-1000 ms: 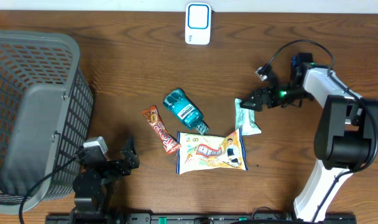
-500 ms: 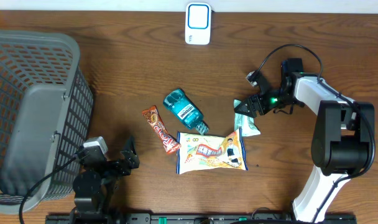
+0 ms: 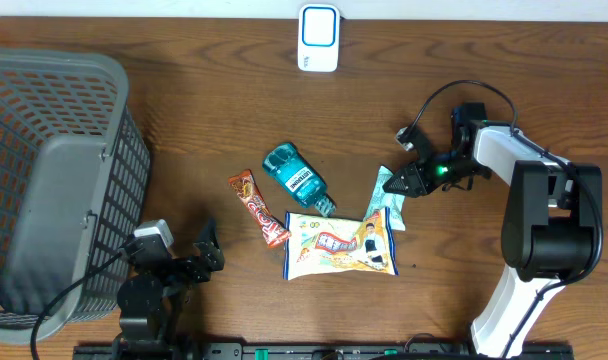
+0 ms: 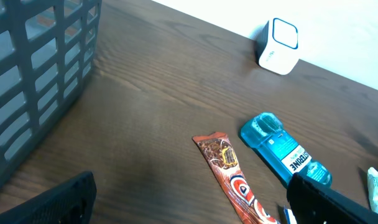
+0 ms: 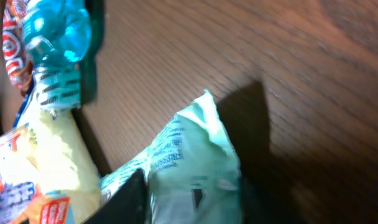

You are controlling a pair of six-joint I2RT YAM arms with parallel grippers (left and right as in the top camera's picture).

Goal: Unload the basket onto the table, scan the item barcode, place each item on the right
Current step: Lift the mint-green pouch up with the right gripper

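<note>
A pale green packet [image 3: 382, 206] lies tilted right of the middle of the table, and it fills the lower middle of the right wrist view [image 5: 192, 168]. My right gripper [image 3: 393, 184] is closing on the upper end of this packet, one black finger [image 5: 125, 200] against its left side and the other in shadow on its right. The white and blue scanner [image 3: 318, 38] stands at the table's far edge, also seen in the left wrist view [image 4: 278, 54]. My left gripper [image 3: 206, 255] rests open near the front left with nothing between its fingers [image 4: 189, 202].
A blue mouthwash bottle [image 3: 296, 177], a red-brown candy bar [image 3: 257, 207] and a yellow snack bag [image 3: 341, 243] lie around the middle. The snack bag touches the green packet's lower end. A large grey basket [image 3: 44, 180] fills the left side.
My right gripper moved towards the front and down onto the green packet and began closing on it. The packet swung from upright to tilted, its lower end shifting left. The left arm stayed still.
</note>
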